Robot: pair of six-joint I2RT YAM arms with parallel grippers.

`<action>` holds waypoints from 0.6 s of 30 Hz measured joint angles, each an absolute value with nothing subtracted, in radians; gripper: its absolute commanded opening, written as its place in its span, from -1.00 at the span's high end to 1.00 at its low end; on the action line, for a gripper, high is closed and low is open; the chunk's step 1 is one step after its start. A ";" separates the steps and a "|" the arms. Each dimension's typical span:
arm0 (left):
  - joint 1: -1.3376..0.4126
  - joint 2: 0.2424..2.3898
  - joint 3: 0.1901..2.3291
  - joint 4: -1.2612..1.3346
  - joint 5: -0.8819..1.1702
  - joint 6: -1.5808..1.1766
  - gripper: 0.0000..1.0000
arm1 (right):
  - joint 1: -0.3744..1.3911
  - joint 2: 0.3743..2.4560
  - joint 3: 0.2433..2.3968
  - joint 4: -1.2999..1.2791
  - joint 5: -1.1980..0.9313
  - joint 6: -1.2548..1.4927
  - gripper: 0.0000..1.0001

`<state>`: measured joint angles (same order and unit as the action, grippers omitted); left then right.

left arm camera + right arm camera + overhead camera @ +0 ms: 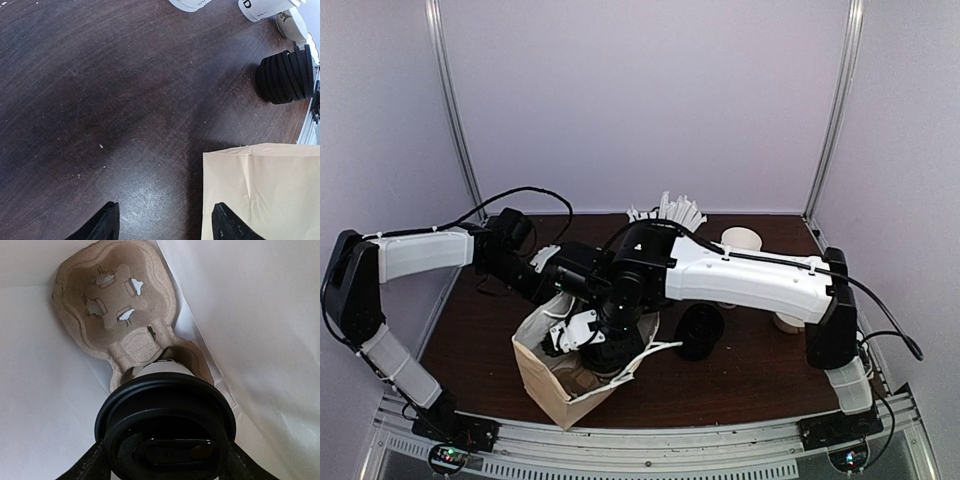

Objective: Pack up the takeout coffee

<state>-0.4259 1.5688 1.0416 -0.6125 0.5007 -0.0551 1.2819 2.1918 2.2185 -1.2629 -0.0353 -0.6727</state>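
Takeout coffee (165, 425), one cup, is clamped at its black lid by the right gripper (165, 461), low inside the one paper bag (260, 315) over the single pulp carrier (90, 305). Seating it looks like the step in hand; the next move likely calls for letting go and lifting straight out. The left gripper (165, 220) hangs with jaws apart beside the bag, and one stack of black lids (285, 75) lies beyond.

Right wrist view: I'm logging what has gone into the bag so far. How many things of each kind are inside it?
pulp cup carrier: 1
takeout coffee, black-lidded: 1
Total inside the bag: 2
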 measured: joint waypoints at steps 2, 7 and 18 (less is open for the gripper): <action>-0.426 1.565 1.041 -0.616 0.493 -0.055 -0.34 | 1.275 2.218 2.252 -1.283 -0.055 -0.672 0.23; -0.412 1.513 1.036 -0.631 0.474 -0.056 -0.34 | 1.235 2.289 2.333 -1.314 -0.122 -0.665 0.23; -0.393 1.414 1.004 -0.625 0.464 -0.058 -0.33 | 1.178 2.302 2.302 -1.276 -0.244 -0.648 0.23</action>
<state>-0.3935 1.4143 1.0042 -0.6247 0.4637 -0.0578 1.1778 2.3016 2.3024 -1.2762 -0.2440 -0.6476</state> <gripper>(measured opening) 0.670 0.691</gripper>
